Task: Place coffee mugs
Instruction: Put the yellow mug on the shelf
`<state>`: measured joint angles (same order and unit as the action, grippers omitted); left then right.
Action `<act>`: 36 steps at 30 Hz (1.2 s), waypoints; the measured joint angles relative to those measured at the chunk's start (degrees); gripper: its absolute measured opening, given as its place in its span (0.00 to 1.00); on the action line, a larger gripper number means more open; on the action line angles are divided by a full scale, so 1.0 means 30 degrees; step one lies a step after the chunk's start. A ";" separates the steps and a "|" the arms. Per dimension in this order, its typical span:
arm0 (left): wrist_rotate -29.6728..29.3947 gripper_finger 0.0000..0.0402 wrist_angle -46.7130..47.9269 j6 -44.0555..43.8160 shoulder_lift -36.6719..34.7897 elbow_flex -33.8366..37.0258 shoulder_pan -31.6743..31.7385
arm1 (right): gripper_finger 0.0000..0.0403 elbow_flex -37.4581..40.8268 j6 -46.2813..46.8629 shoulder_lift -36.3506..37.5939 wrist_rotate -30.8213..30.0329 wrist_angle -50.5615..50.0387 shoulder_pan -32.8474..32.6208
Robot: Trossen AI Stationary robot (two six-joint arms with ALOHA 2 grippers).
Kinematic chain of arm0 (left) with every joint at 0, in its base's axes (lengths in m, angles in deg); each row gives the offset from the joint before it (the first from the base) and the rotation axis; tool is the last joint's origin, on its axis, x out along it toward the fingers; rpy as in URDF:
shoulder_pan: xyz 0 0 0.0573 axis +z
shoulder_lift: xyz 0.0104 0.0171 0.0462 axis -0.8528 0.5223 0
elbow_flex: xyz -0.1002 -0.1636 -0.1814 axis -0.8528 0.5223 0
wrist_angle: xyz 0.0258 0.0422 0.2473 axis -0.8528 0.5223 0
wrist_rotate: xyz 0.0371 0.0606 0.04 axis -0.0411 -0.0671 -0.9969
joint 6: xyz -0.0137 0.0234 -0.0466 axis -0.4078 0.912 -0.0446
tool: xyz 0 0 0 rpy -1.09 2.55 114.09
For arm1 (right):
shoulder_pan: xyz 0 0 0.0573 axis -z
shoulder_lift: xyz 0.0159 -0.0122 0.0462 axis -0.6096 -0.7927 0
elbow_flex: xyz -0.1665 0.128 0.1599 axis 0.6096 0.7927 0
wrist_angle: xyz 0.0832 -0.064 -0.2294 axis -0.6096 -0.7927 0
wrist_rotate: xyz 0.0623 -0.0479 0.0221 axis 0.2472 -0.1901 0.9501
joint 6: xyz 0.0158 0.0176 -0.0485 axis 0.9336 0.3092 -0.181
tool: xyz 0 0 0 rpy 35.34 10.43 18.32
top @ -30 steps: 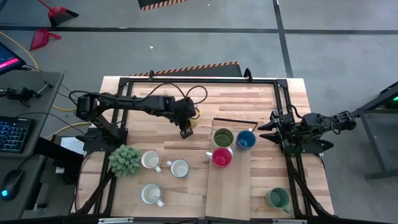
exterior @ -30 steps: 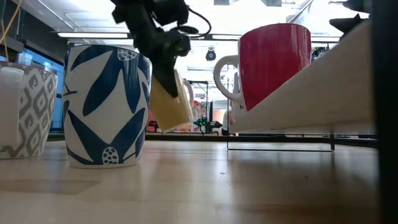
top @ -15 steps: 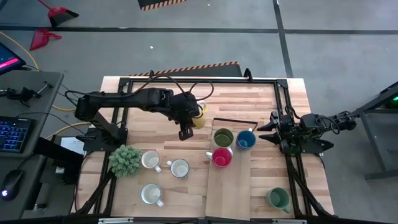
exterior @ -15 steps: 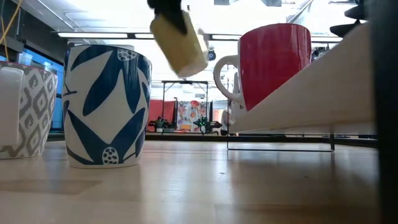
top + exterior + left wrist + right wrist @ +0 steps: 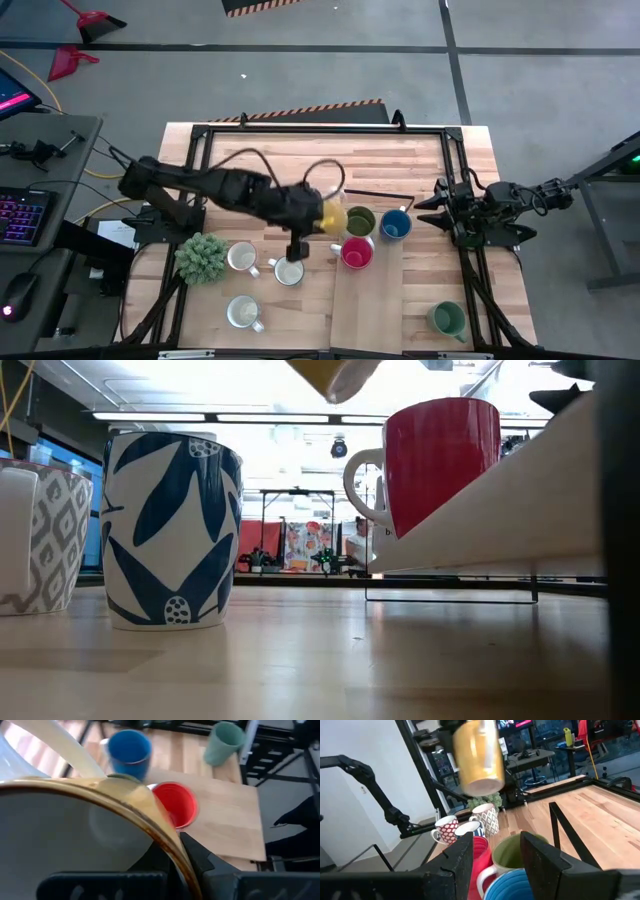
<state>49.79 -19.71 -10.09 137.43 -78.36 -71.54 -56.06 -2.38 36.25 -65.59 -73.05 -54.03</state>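
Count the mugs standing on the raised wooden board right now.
3: olive green mug, blue mug and red mug at the board's far end. None look hidden.

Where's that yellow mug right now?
In the high view the yellow mug is up in the air, held by the left hand, just left of the olive mug on the board.

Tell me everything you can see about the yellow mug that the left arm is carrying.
The yellow mug looks like glossy ceramic, mustard-gold outside and pale cream inside, with a thin golden rim. It is held in the air by the left gripper, clear of the table, just beside the raised wooden board and near the olive green mug and red mug. In the right wrist view it hangs about upright, base down. Its handle cannot be made out.
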 joint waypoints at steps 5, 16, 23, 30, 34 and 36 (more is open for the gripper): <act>-0.0079 0.02 -0.1801 0.0320 0.1048 0.0000 -0.1162 | 0.36 0.0000 0.0884 -0.0001 -0.0105 0.0002 -0.0002; -0.0246 0.02 -0.0026 0.1565 0.4553 -0.4988 -0.2943 | 0.36 0.0000 0.1331 -0.0014 -0.0333 0.0333 0.0001; -0.0178 0.02 0.2129 0.1866 0.7274 -0.9181 -0.3654 | 0.36 0.0000 0.1188 -0.0007 -0.1266 0.0260 -0.0002; -0.0135 0.02 0.2152 0.1516 0.8531 -1.0805 -0.4218 | 0.36 0.0000 0.1338 -0.0007 -0.1139 0.0231 0.0001; -0.0292 0.02 0.2198 0.1213 0.8547 -1.0805 -0.4602 | 0.36 0.0000 0.1345 -0.0007 -0.0922 0.0223 0.0001; -0.0283 0.02 0.2162 0.1155 0.8547 -1.0805 -0.4760 | 0.36 0.0000 0.1341 -0.0007 -0.0879 0.0223 -0.0004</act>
<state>48.94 -13.22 -6.62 163.07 -110.78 -85.82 -56.06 1.65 36.23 -68.22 -72.38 -54.04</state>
